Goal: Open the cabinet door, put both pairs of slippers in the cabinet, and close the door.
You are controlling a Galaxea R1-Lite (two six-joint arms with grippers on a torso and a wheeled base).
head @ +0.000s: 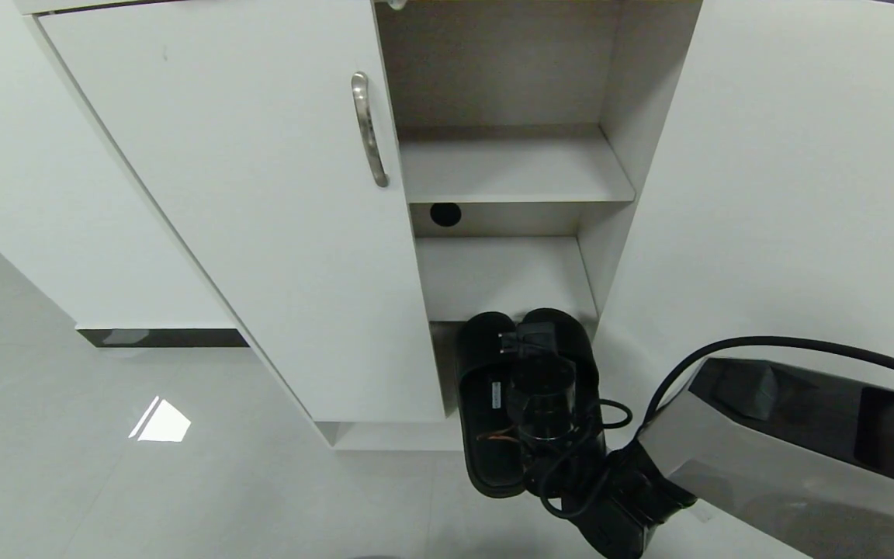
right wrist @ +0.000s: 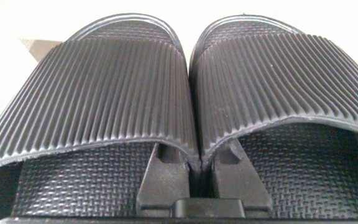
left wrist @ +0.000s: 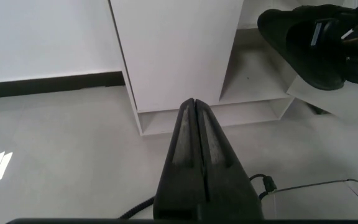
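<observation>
A pair of black slippers [head: 486, 404] hangs side by side at the mouth of the cabinet's lowest compartment [left wrist: 253, 74], toes toward the cabinet. My right gripper [head: 524, 341] is shut on them: one finger [right wrist: 160, 180] lies inside each slipper, pinching the two inner walls together under the ribbed straps [right wrist: 104, 93]. The left wrist view has the slippers [left wrist: 309, 37] lifted off the floor. My left gripper [left wrist: 194, 106] is shut with nothing in it, low over the floor and facing the cabinet's base.
The cabinet's left door [head: 245, 194] with its metal handle [head: 369, 128] is closed. The right door [head: 788, 178] stands swung open. Two bare shelves [head: 509, 167] [head: 501, 276] show inside. Glossy tile floor [head: 105, 466] lies open to the left.
</observation>
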